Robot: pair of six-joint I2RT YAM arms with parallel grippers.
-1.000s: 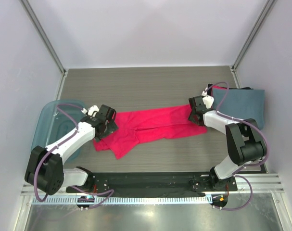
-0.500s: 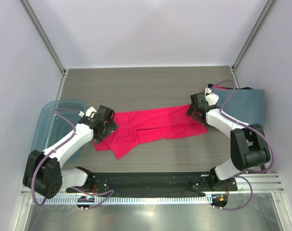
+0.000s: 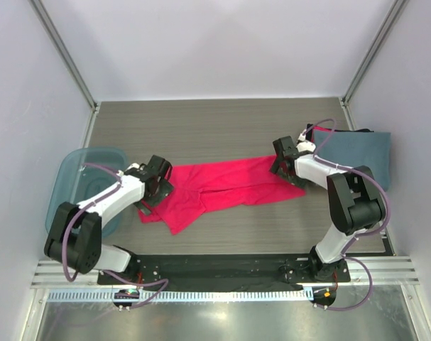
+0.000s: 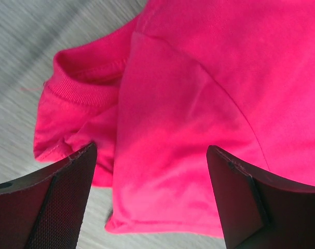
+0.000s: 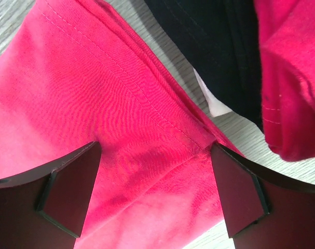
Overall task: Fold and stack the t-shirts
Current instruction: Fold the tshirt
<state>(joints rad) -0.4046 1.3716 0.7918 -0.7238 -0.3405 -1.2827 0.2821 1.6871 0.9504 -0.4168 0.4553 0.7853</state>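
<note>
A bright pink-red t-shirt (image 3: 226, 186) lies stretched sideways across the middle of the table, partly folded. My left gripper (image 3: 157, 186) is open just above its left end, with the ribbed collar (image 4: 77, 91) and a folded edge between the fingers (image 4: 58, 207). My right gripper (image 3: 280, 163) is open just above its right end, the stitched hem (image 5: 147, 98) running between the fingers (image 5: 240, 202). A slate blue-grey t-shirt (image 3: 358, 158) lies folded at the right. Black (image 5: 209, 46) and red (image 5: 295, 78) folded edges show in the right wrist view.
A translucent blue plastic bin (image 3: 72, 186) stands at the table's left edge beside my left arm. White walls with metal posts close in the back and sides. A black rail (image 3: 215, 268) runs along the near edge.
My right gripper has stayed over the pink-red shirt's right end. My left gripper stays at the left end while its arm has swung in a little. The shirt has not moved.
</note>
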